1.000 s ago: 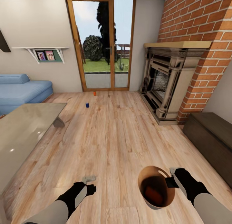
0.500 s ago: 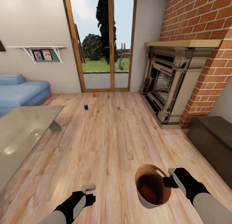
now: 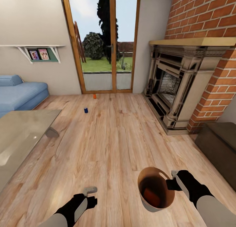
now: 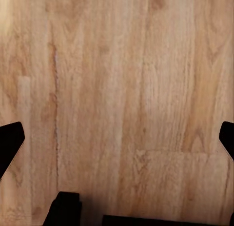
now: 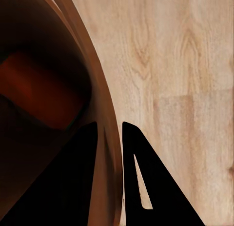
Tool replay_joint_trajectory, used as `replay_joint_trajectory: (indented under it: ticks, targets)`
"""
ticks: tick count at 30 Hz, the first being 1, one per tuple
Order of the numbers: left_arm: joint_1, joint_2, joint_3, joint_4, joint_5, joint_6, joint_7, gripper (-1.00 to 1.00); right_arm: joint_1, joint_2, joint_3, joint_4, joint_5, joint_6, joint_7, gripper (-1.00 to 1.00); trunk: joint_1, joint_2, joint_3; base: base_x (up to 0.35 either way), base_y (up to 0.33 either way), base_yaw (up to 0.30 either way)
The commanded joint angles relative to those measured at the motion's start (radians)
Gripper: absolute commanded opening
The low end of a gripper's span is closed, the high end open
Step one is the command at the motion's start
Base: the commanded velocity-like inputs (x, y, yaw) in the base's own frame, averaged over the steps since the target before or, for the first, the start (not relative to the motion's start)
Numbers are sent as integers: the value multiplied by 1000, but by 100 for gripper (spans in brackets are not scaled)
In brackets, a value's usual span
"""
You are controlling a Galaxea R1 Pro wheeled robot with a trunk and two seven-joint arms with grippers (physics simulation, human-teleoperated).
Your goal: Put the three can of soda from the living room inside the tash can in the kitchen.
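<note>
Right gripper [image 3: 172, 178] was clamped on the rim of the tash can [image 3: 155, 189], an orange can [image 3: 151, 195] lying inside; left gripper [image 3: 89, 191] hung spread wide, empty, above the plank floor [image 3: 114, 145]. Farther off stood a dark blue can [image 3: 86, 110], then another orange can [image 3: 94, 96] near the glass doors [image 3: 101, 43].

Orange can [image 3: 94, 96], dark blue can [image 3: 86, 110]: far off on the floor [image 3: 111, 142], too small to read any marking.
Orange object inside bin [image 3: 156, 189]: dim, shape unclear; blurred dark red in the right wrist view [image 5: 44, 89].
Sofa [image 3: 19, 94], glass worktop [image 3: 19, 135], dark bench [image 3: 219, 145]: cut by picture edges.
Left claw [image 4: 117, 143]: fingertips cropped at the left wrist view's sides.
Shelf pictures [image 3: 38, 54]: content indistinct.
</note>
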Motion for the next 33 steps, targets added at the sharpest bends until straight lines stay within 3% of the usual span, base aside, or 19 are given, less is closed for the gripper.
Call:
replay_joint_trajectory:
  ticks: [1, 33]
  targets:
    - [0, 0, 0, -1, 0, 0, 0, 100, -1, 0, -1, 0, -8, 0, 4, -100, 0, 0, -1, 349, 0, 0]
    - [0, 0, 0, -5, 1, 0, 0, 100, -1, 1, -1, -1, -8, 0, 4, -100, 0, 0, -4, 349, 0, 0]
